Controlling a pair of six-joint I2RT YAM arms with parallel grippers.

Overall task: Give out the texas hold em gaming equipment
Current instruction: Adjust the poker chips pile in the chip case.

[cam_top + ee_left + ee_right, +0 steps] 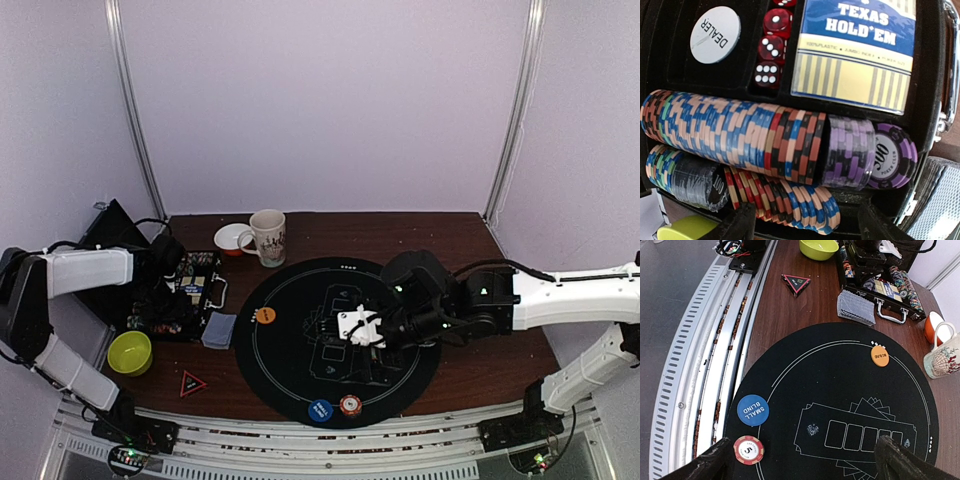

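Observation:
The open black chip case (190, 290) holds rows of striped poker chips (740, 132), a purple 500 chip (890, 157), a white dealer disc (715, 34), red dice (771, 47) and a Texas Hold'em card box (855, 45). My left gripper (807, 227) is open and empty, low over the chip rows, and it also shows in the top view (168, 280). A blue small-blind disc (753, 410), a red 5 chip (748, 450) and an orange big-blind disc (880, 355) lie on the mat. My right gripper (805, 467) is open and empty above the mat's middle (355, 330).
The round black mat (300, 370) fills the table's middle. A deck with grey-blue backs (219, 330) lies beside the case. A green bowl (130, 352) and a red triangle (192, 383) are at the front left. A mug (268, 237) and an orange bowl (233, 238) stand behind.

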